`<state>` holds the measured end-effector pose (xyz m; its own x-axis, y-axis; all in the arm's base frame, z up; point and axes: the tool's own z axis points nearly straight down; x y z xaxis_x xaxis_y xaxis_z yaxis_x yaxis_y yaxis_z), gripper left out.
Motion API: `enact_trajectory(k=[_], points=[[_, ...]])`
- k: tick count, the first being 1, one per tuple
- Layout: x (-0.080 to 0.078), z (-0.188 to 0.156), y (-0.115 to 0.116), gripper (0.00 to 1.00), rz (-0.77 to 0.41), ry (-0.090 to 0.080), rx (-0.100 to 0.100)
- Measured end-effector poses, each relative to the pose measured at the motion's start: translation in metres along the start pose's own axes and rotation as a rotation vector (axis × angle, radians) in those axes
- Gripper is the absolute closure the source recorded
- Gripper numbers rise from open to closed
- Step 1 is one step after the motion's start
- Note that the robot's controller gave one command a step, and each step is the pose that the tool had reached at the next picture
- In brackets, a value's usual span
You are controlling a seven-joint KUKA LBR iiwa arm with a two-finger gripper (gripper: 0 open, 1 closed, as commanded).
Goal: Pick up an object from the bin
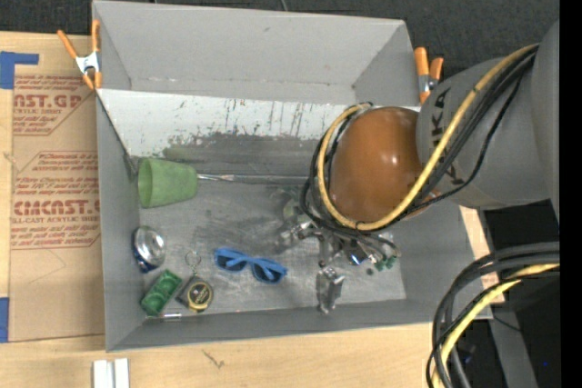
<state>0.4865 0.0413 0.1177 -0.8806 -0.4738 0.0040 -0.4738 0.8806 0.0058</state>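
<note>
The grey metal bin [255, 59] holds a few loose things, most of them toward its left side. Farthest left, near the back wall, a pale green cup [168, 182] lies on its side with its mouth turned left. Nearer the front a silvery can [148, 246] with some blue on it sits just beside the left wall. In the front left corner is a small green piece [159, 293] (what kind of thing it is cannot be told), and close on its right lies a small round black-and-yellow disc [197, 293]. A pair of blue sunglasses [250, 263] lies flat about mid-floor, apart from the rest. To their right the claw [329, 284] hangs low over bare floor near the front wall, with the sunglasses the nearest thing to it. Whether the claw is wide or narrow cannot be told. Above it the rounded orange cover [373, 161], ringed by black and yellow cables [320, 161], hides the bin's right part.
</note>
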Motion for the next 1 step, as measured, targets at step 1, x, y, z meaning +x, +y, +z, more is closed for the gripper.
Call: enact_trajectory(k=[1], points=[[-0.0730,0.0328,0.0570,0.00,-0.108,-0.008,0.003]])
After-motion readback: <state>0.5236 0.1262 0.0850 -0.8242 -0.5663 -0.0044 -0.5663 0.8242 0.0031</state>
